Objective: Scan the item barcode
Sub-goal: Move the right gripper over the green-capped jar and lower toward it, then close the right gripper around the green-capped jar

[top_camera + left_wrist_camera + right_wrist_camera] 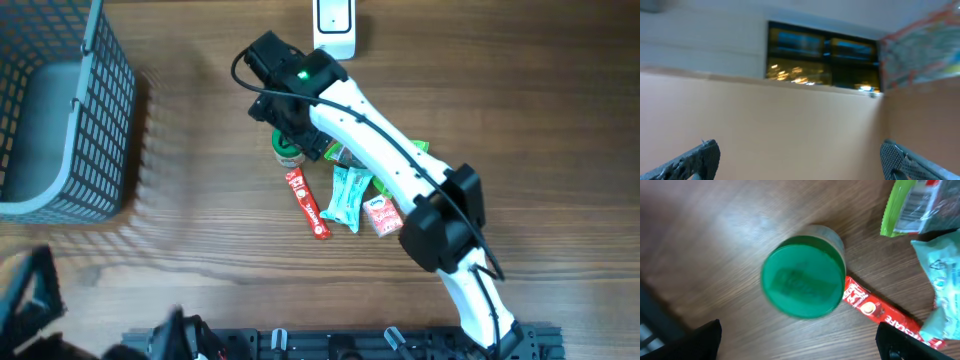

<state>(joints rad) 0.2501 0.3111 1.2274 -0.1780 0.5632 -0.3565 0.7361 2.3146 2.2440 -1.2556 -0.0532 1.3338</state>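
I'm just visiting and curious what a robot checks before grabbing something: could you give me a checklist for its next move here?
1. Right gripper open: ok.
2. Green-lidded jar lined up beneath it: ok.
3. Red stick packet clear of the jar: cannot tell; its end sits at the jar's edge.
4. Jar's barcode visible: cannot tell; only the lid and part of the side show.
5. White scanner unobstructed: ok.
6. Left gripper open and empty: ok.

- Jar (802, 282): green lid.
- Bar (885, 316) just beside the jar: red wrapper, white lettering.
- Packet (350, 196) near the jar: pale teal.
- Table (200, 230): brown wood grain.
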